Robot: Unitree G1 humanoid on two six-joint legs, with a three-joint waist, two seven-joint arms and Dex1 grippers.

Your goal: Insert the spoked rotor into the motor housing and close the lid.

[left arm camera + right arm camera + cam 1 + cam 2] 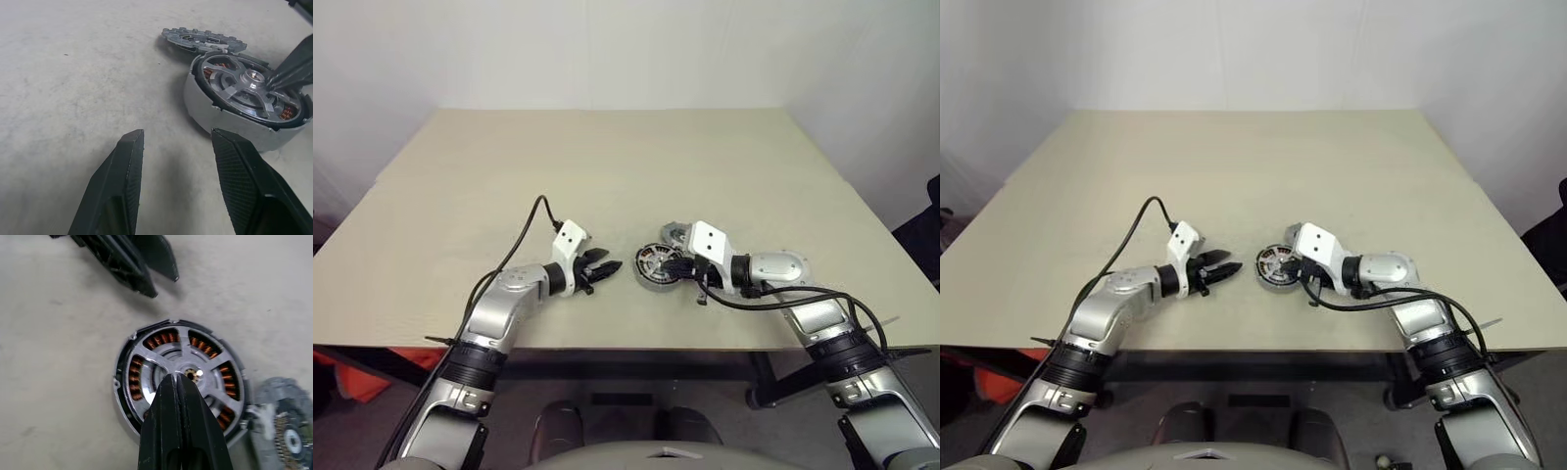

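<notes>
The motor housing [651, 268] stands on the table near the front edge, its silver wall [220, 122] facing my left gripper. The spoked rotor [146, 352] sits inside it, with copper windings [134, 379] showing between its spokes. My right gripper [176, 378] is shut and empty, its tips meeting at the rotor's hub [254, 76]. My left gripper [176, 134] hangs open just to the left of the housing, apart from it, with nothing between its fingers. The lid [203, 39], a flat grey ribbed disc, lies on the table right behind the housing, partly hidden by my right hand [710, 240].
The beige table [607, 157] stretches wide behind and to both sides of the parts. Its front edge [607, 345] runs close below both grippers. Black cables [524, 230] trail from both wrists.
</notes>
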